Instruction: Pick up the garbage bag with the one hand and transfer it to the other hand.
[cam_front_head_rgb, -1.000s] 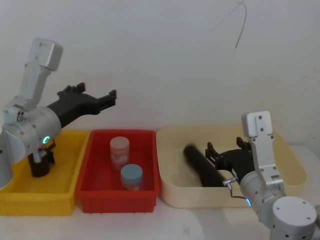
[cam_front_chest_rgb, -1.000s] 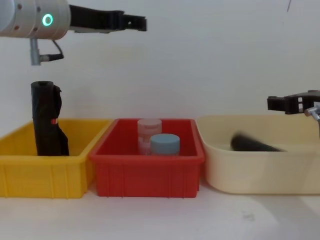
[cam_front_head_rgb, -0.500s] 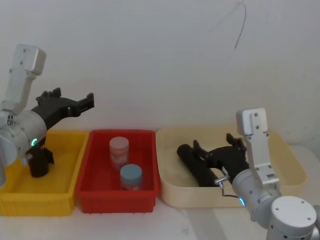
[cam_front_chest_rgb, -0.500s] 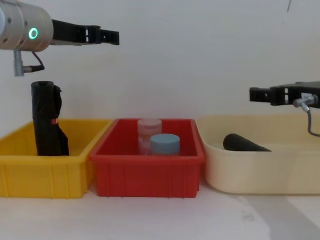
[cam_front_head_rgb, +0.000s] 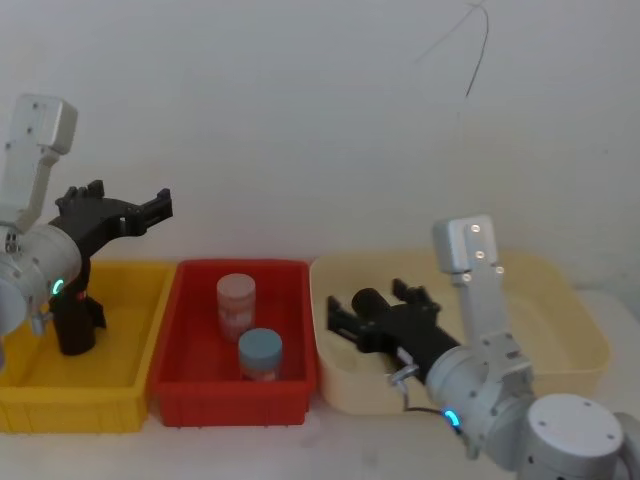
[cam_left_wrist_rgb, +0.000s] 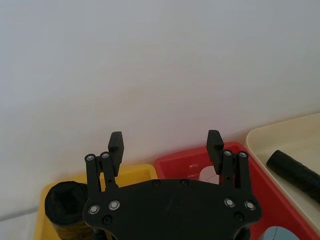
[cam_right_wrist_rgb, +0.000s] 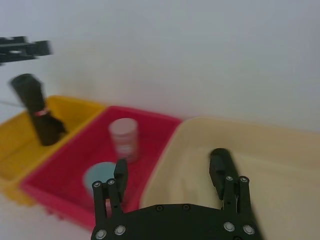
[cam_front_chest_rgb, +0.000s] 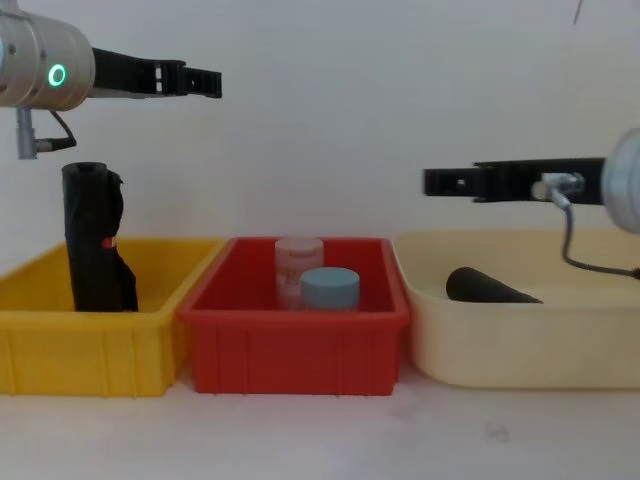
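While the left gripper (cam_left_wrist_rgb: 165, 139) hangs open high above the yellow bin (cam_front_chest_rgb: 100, 350), the garbage bag (cam_front_chest_rgb: 488, 287) lies on its side in the cream tub (cam_front_chest_rgb: 500, 345). Probably light, firm and slick, it suits a pinch across its middle. It is a smooth, plain black roll. The right gripper (cam_right_wrist_rgb: 168, 167) hovers above it, fingers apart.

Bright, even light; shadows soft and faint

— Anything written there that you can read?
— Nothing I can read. The tall black wrapped roll (cam_front_chest_rgb: 95, 240) standing in the yellow plastic bin (cam_front_chest_rgb: 40, 350) bears a small red mark, too small to tell.
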